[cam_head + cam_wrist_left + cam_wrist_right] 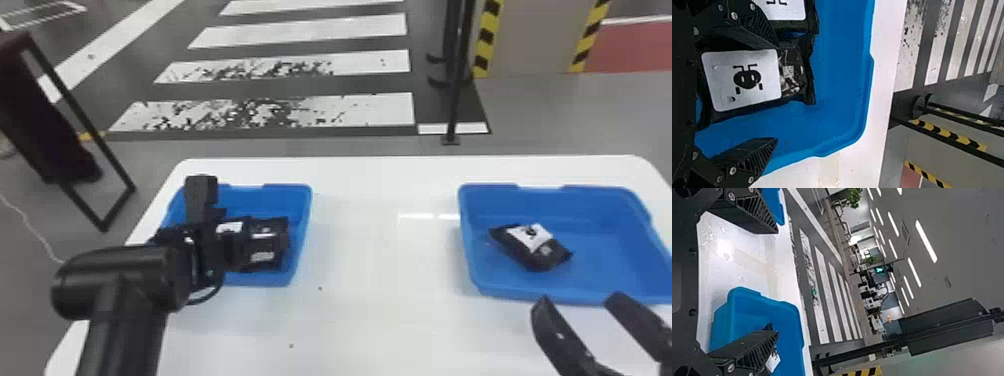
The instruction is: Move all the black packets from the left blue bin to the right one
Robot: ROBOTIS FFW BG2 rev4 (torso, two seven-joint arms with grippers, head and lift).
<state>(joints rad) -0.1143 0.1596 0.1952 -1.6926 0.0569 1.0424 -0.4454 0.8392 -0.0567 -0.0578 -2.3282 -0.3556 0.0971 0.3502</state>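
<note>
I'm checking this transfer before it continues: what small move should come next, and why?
Probably ease the left claw slightly lower around the white-labelled black packet in the left blue bin: that packet shows between the claw's spread fingers, ungripped, while a second packet lies close beside it.

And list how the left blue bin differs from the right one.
The left blue bin holds at least two black packets; the right blue bin has one packet. The left arm partly hides the left bin; the right bin's inside lies in plain view. Both stand on the white table.
</note>
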